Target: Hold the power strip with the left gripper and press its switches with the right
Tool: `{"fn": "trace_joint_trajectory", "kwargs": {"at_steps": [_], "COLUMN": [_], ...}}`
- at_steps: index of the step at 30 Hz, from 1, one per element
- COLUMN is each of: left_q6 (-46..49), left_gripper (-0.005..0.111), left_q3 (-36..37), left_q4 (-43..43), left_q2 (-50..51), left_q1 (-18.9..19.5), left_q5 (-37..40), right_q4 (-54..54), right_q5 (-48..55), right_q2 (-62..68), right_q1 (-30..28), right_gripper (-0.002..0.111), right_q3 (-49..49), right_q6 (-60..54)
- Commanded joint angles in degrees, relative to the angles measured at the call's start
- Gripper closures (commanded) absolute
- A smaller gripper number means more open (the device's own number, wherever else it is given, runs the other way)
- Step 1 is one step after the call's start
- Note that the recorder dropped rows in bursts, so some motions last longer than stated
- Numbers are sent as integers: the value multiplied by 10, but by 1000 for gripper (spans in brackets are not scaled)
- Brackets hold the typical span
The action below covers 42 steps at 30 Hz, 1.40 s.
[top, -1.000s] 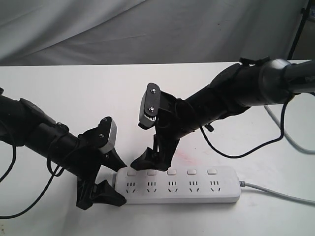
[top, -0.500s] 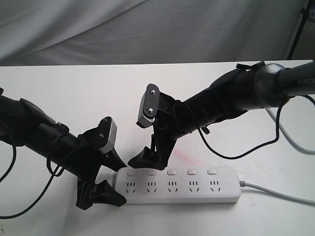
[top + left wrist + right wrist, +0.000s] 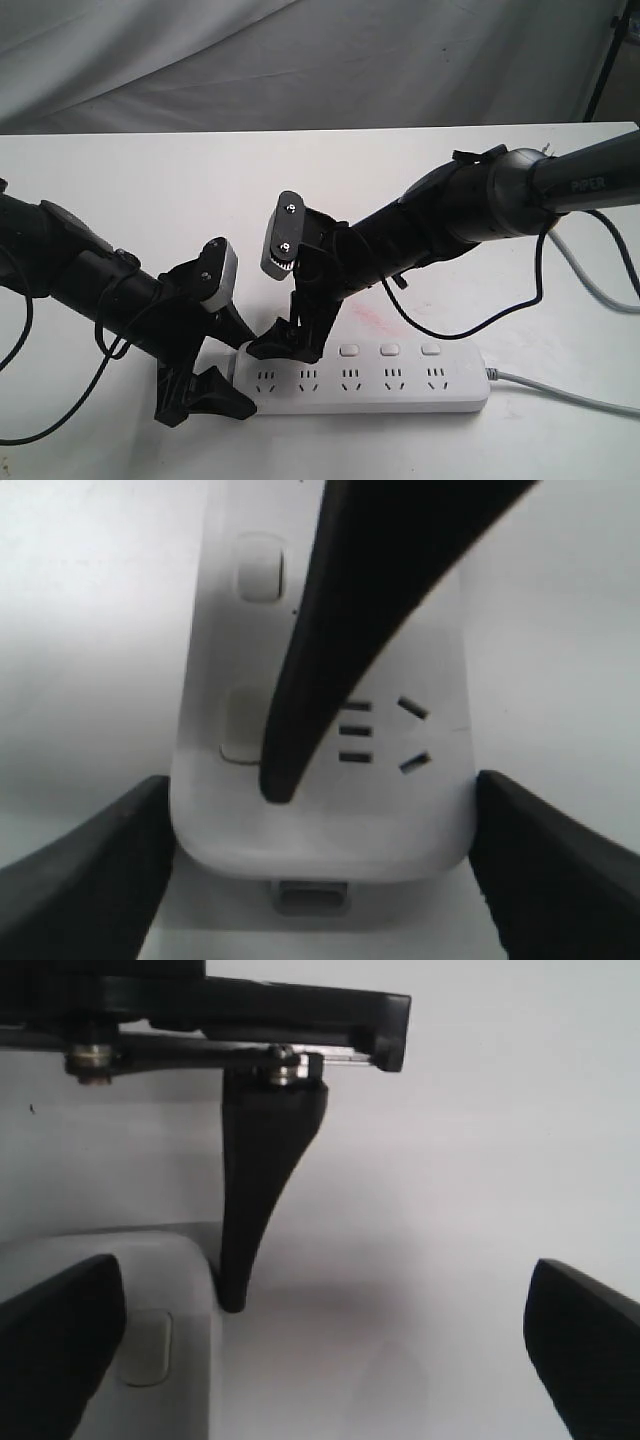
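Note:
The white power strip point(image 3: 370, 385) lies along the table's front, its grey cord point(image 3: 560, 393) running off to the right. My left gripper point(image 3: 230, 362) is shut on its left end, and in the left wrist view both fingers point(image 3: 85, 875) press against the sides of the power strip point(image 3: 330, 830). My right gripper point(image 3: 290, 345) hangs open over that same end and hides the two leftmost switches from the exterior view; three switches point(image 3: 390, 350) still show. One right finger point(image 3: 300, 720) points down, with its tip at the edge of the first switch point(image 3: 238, 725). The right wrist view shows the open right gripper point(image 3: 320, 1360) beside the strip's end point(image 3: 165, 1280).
A faint pink stain point(image 3: 375, 318) marks the white table just behind the strip. A grey cable point(image 3: 590, 285) and a thin black cable loop point(image 3: 480, 318) lie at the right. A white cloth backdrop point(image 3: 300, 60) hangs behind, and a dark stand leg point(image 3: 605, 60) is at the top right.
My right gripper has swung left and down onto the strip's left end and now covers the first two switches. The left gripper and the strip have not moved.

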Motion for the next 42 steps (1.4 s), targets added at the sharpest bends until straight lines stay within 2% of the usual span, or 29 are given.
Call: {"fn": "trace_joint_trajectory", "kwargs": {"at_steps": [1, 11, 32, 42], "left_q6": [1, 1, 1, 1], "left_gripper": [51, 51, 51, 51], "left_q3": [-1, -1, -1, -1], "left_q4": [-4, -4, -4, -4], "left_q2": [0, 0, 0, 0], "left_q1": [-3, -3, -3, -3], "left_q5": [-3, -3, -3, -3], "right_q4": [13, 12, -67, -154], "right_q5": [-12, -14, -55, -55], "right_q2": [-1, -1, 22, 23], "right_q1": [-1, -1, 0, 2], "right_gripper": [5, 5, 5, 5], "right_q3": [-4, -4, -4, -4], "right_q6": [-5, -3, 14, 30]}}
